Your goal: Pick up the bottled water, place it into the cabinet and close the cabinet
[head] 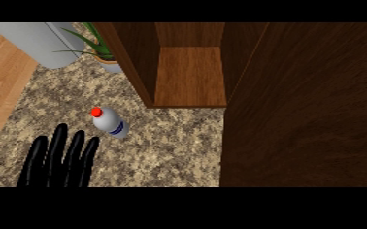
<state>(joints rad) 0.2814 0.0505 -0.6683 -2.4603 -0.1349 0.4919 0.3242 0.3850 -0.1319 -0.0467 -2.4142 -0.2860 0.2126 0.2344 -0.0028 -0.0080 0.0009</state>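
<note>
Left hand [61,157]: at the view's lower left edge, fingers straight and a little spread, holding nothing, above the speckled tabletop [172,150].
Bottled water [111,122]: white body, red cap, blue label; on the tabletop just past the fingertips and slightly to their right, apart from them.
Cabinet [190,75]: dark wood, open, beyond and right of the bottle; only its shelf board shows inside.
Wooden panel [294,106]: fills the right side.
Pot [109,64]: by the cabinet's left wall, holds a green plant [90,41].
</note>
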